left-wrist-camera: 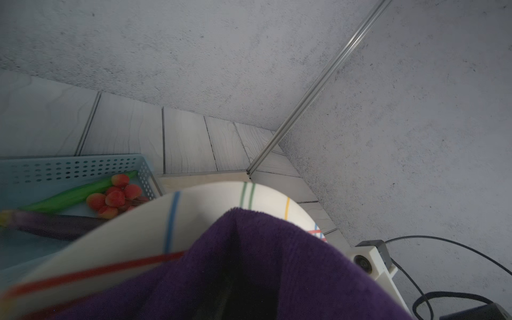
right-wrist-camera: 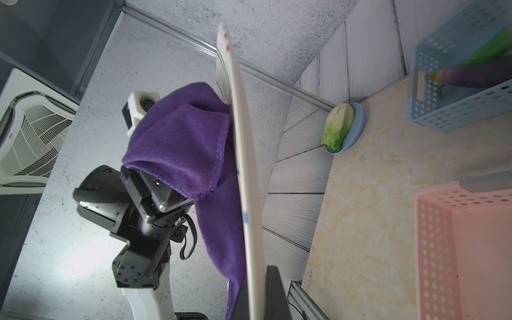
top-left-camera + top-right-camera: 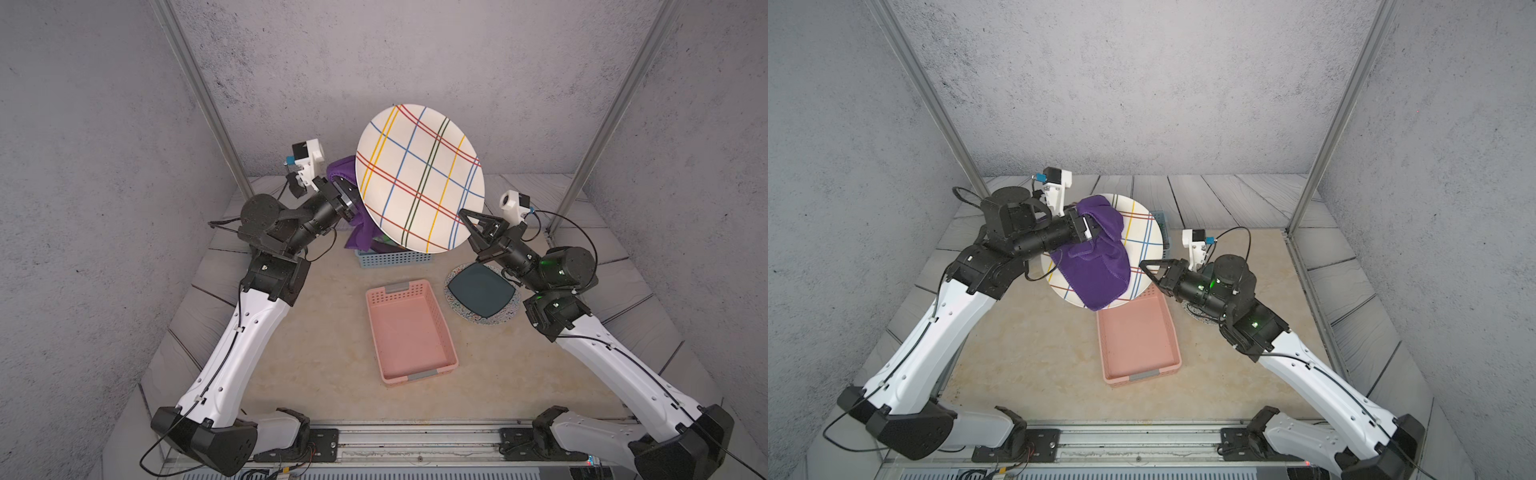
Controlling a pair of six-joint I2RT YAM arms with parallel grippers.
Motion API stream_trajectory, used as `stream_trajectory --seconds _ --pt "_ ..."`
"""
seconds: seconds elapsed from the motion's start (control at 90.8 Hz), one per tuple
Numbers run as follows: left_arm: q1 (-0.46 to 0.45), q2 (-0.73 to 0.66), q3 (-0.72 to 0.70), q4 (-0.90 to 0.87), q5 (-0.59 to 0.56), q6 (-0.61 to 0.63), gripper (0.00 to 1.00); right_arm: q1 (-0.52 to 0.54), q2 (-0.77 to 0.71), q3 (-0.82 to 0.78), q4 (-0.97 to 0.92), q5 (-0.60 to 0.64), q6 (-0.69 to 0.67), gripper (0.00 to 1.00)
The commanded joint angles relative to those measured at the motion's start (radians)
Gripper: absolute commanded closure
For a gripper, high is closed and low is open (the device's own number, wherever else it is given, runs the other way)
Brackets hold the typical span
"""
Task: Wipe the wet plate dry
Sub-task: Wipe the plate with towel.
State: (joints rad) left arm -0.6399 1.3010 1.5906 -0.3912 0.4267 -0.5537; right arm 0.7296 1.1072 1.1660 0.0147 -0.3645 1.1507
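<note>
Pink basket lies nearest on the tabletop. Beyond it, right pincer clamps the striped plate by its rim, plate raised on edge. Left pincer is clenched on the purple cloth, pressed against the plate's face. Blue basket stands beyond.

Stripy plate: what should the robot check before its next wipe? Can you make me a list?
1. Right claw shut on the plate at its rim: ok.
2. Left claw shut on the purple cloth: ok.
3. Cloth touching the plate: ok.
4. Plate lifted off the table: ok.
5. Cloth covering the whole plate: not ok, some stripes are bare.
6. Plate dry: cannot tell.
</note>
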Motion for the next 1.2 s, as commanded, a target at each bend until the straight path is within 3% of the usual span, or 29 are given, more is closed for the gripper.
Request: stream_trajectory --seconds 0.0,0.088,0.187,0.286,0.385,0.451,0.572,0.694,0.892,1.068,1.189 --pt "0.075 0.085 0.098 -0.056 -0.105 -0.053 1.00 0.021 -0.058 0.010 0.229 -0.081 0.036 1.00" --pt "0.112 0.099 0.143 -0.089 -0.105 -0.060 1.00 0.003 -0.098 -0.042 0.272 -0.019 0.081 1.00" --pt "0.200 0.031 0.067 -0.020 -0.040 -0.155 1.00 -0.065 -0.147 -0.069 0.266 -0.012 0.121 1.00" --pt "0.316 -0.059 -0.047 0.120 0.089 -0.329 1.00 -0.171 -0.194 -0.111 0.304 -0.030 0.204 1.00" --pt "0.405 -0.123 -0.150 0.367 0.201 -0.568 1.00 -0.259 -0.218 -0.162 0.431 -0.048 0.329 1.00" --pt "0.422 -0.148 -0.201 0.530 0.213 -0.702 1.00 -0.280 -0.207 -0.183 0.559 -0.045 0.393 1.00" --pt "0.423 -0.146 -0.215 0.662 0.209 -0.824 1.00 -0.278 -0.135 -0.171 0.744 -0.082 0.499 1.00" --pt "0.405 -0.117 -0.226 0.858 0.169 -0.964 1.00 -0.274 -0.078 -0.118 0.768 -0.144 0.520 1.00" --pt "0.299 -0.035 -0.025 0.791 0.258 -0.831 1.00 -0.228 0.001 -0.041 0.796 -0.170 0.513 1.00" --pt "0.191 0.025 0.022 0.835 0.293 -0.794 1.00 -0.153 0.064 0.017 0.786 -0.189 0.490 1.00" --pt "0.113 0.047 0.070 0.787 0.319 -0.701 1.00 -0.134 0.104 0.060 0.797 -0.146 0.505 1.00"
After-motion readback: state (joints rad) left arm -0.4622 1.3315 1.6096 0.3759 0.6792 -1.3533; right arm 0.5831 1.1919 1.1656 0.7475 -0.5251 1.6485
